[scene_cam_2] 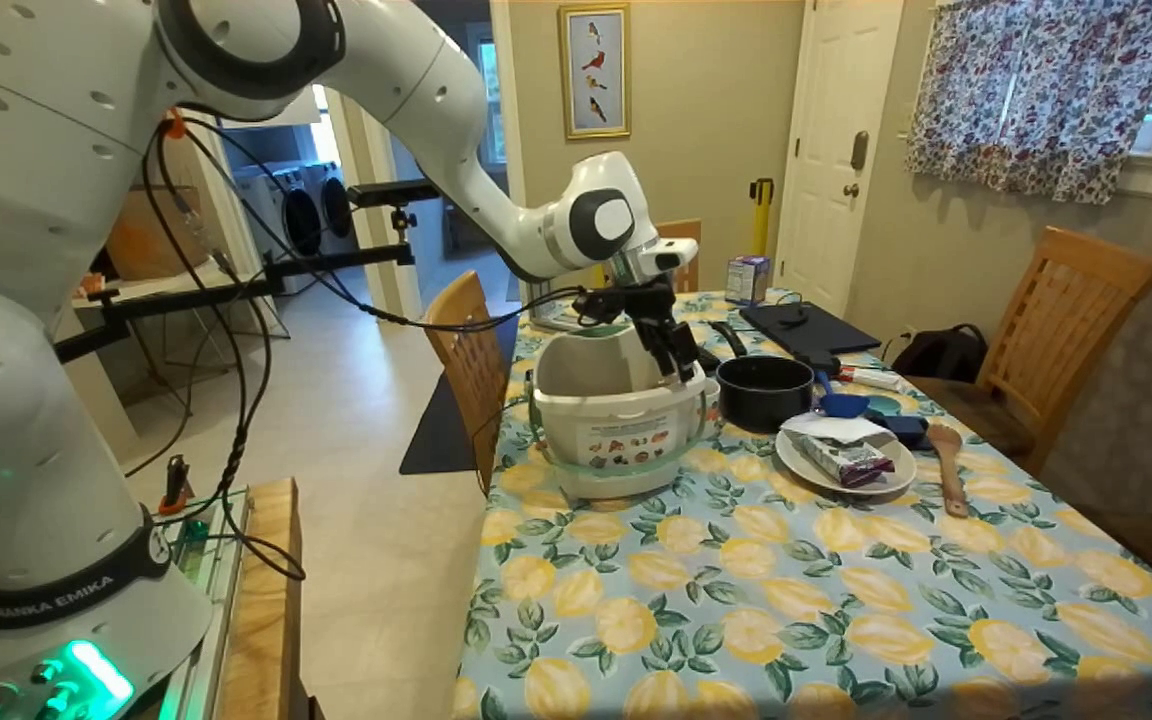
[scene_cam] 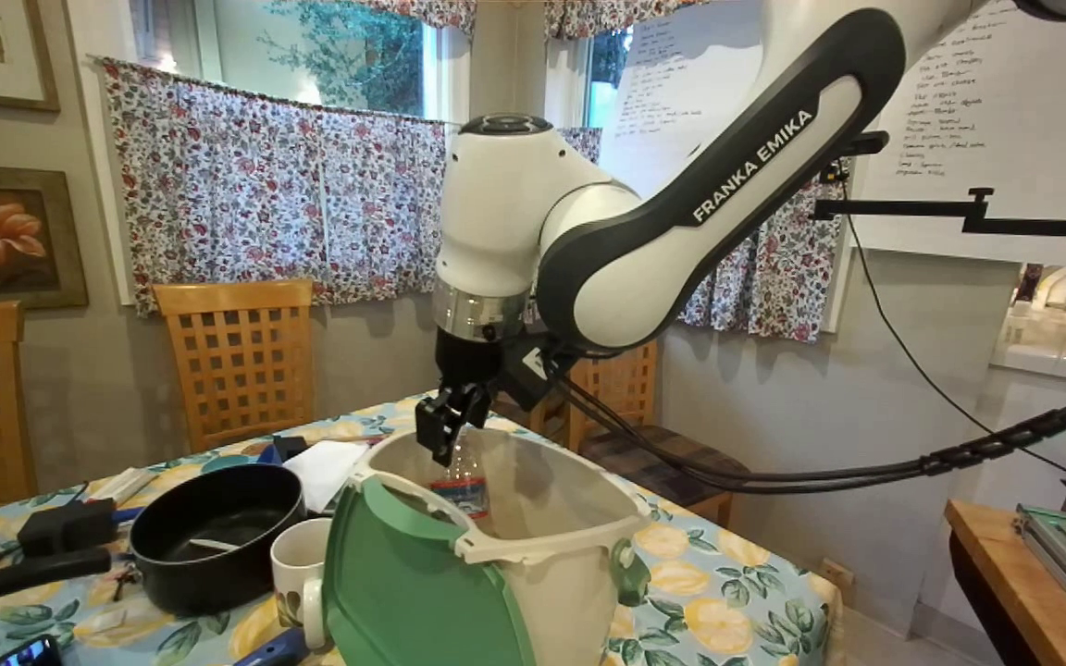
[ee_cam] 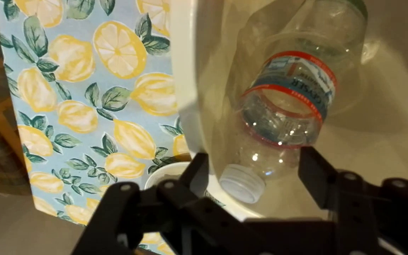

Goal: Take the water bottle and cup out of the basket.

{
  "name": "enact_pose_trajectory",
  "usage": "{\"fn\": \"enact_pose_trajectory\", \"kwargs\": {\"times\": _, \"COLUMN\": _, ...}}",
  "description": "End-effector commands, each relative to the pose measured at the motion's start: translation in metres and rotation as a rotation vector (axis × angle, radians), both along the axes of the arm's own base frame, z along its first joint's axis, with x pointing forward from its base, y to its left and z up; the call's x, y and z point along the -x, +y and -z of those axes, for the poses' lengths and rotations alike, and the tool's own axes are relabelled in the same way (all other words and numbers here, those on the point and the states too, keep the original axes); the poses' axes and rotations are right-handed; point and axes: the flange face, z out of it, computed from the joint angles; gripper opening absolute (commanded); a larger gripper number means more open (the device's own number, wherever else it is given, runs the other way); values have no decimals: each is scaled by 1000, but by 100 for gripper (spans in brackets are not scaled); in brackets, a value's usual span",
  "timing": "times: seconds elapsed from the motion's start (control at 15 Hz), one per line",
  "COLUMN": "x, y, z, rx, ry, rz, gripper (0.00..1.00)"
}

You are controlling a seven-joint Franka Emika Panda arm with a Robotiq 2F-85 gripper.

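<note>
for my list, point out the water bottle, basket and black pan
Water bottle [ee_cam: 294, 79]: wrist view, on its label.
Basket [scene_cam_2: 596, 430]: an exterior view, on its outer wall.
Black pan [scene_cam_2: 764, 411]: an exterior view, on its outer wall.

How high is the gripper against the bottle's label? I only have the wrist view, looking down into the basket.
Observer: Higher. In an exterior view, the gripper shows above the label on the bottle.
Operator: Copy. Any cookware nearby that I can't see?
Observer: Yes, both exterior views show a black pan standing near the basket.
Operator: And is there anything on its outer side that I might brush when I lift out?
Observer: Possibly: in an exterior view, a big green panel sits on one outer side of the basket.
</note>
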Motion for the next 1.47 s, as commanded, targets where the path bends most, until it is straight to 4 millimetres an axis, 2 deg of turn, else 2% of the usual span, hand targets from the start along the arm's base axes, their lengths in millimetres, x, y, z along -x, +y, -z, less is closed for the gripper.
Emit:
{"fn": "enact_pose_trajectory", "kwargs": {"times": 0.0, "x": -2, "y": 6, "z": 8, "rx": 31, "ry": 13, "rz": -4, "gripper": 59}}
{"fn": "enact_pose_trajectory", "kwargs": {"times": 0.07, "x": -1, "y": 7, "z": 9, "rx": 32, "ry": 16, "rz": -4, "gripper": 84}}
{"fn": "enact_pose_trajectory", "kwargs": {"times": 0.2, "x": -1, "y": 10, "z": 11, "rx": 30, "ry": 18, "rz": -8, "gripper": 87}}
{"fn": "enact_pose_trajectory", "kwargs": {"times": 0.27, "x": 0, "y": 10, "z": 12, "rx": 29, "ry": 22, "rz": -10, "gripper": 53}}
{"fn": "enact_pose_trajectory", "kwargs": {"times": 0.33, "x": 0, "y": 10, "z": 14, "rx": 30, "ry": 26, "rz": -11, "gripper": 49}}
{"fn": "enact_pose_trajectory", "kwargs": {"times": 0.4, "x": 0, "y": 10, "z": 16, "rx": 32, "ry": 29, "rz": -11, "gripper": 49}}
{"fn": "enact_pose_trajectory", "kwargs": {"times": 0.6, "x": 0, "y": 10, "z": 18, "rx": 34, "ry": 32, "rz": -11, "gripper": 27}}
{"fn": "enact_pose_trajectory", "kwargs": {"times": 0.93, "x": -1, "y": 9, "z": 12, "rx": 25, "ry": 19, "rz": -10, "gripper": 0}}
{"fn": "enact_pose_trajectory", "kwargs": {"times": 1.4, "x": 3, "y": 13, "z": -4, "rx": 6, "ry": -16, "rz": -17, "gripper": 0}}
